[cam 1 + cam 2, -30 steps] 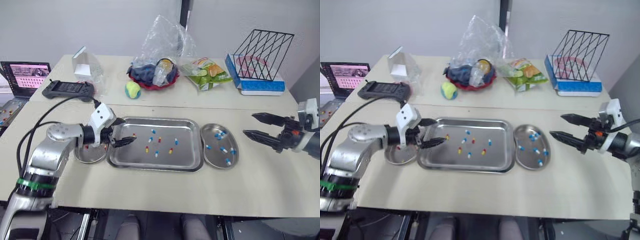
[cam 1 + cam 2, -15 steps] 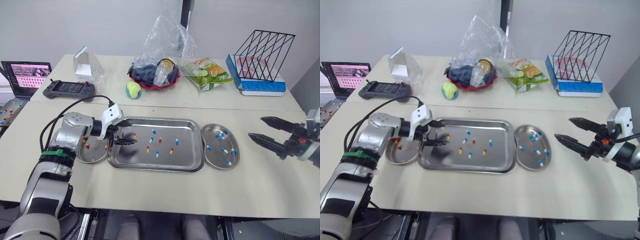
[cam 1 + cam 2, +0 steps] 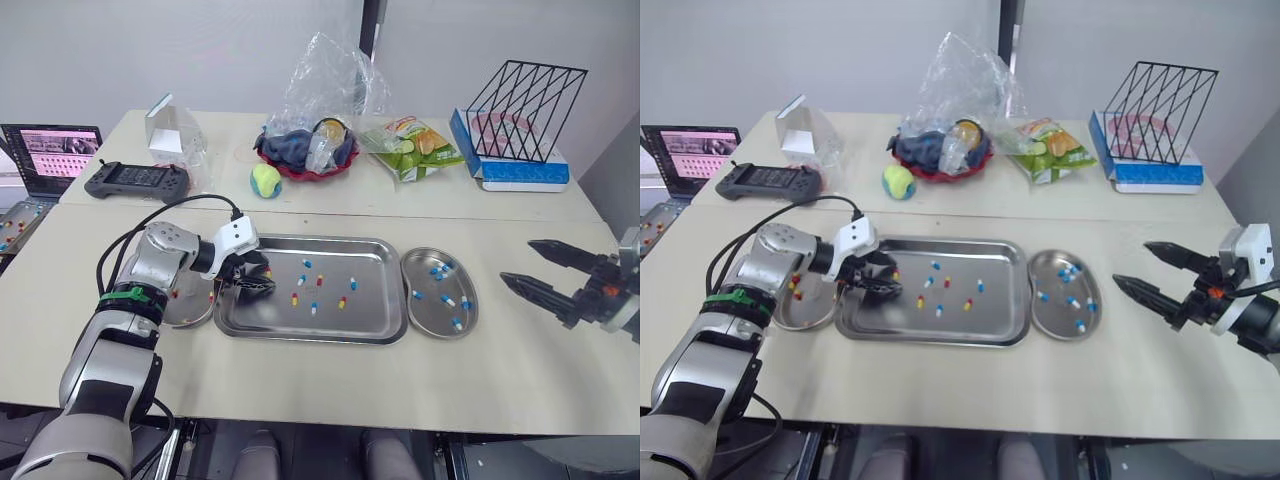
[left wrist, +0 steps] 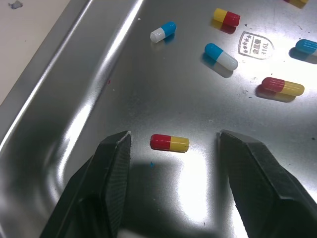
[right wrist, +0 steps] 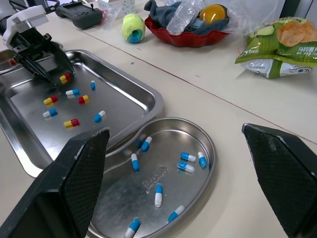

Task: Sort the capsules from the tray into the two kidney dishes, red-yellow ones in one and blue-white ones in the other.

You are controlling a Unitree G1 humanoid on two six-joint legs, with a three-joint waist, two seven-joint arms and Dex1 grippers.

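A pale grey wall [image 3: 150,50] backs a wide beige table [image 3: 300,395] with a seam running across it. Along the far side stand a laptop [image 3: 50,152], a black wire rack [image 3: 525,105] on a blue box [image 3: 520,176], a crumpled plastic bag [image 3: 320,85] over a red bowl [image 3: 300,168], a green snack bag [image 3: 412,146], a clear box [image 3: 172,130], a black controller [image 3: 137,180] and a tennis ball [image 3: 265,180]

Nearer lies the steel tray [image 3: 372,312], with 1 kidney dish just beside each end. The left dish [image 3: 186,312] holds red-yellow capsules [image 3: 795,286]; the right dish [image 3: 425,315] holds blue-white capsules [image 5: 158,194]

The left gripper [image 3: 258,282] is down in the tray's left end, fingers spread, with 1 red-yellow capsule [image 4: 170,143] lying on the tray floor between them, apart from both. The right gripper [image 3: 517,261] hangs over bare table to the right of the right dish, fingers spread wide

Loose capsules [image 3: 320,280] of both colours dot the tray's middle
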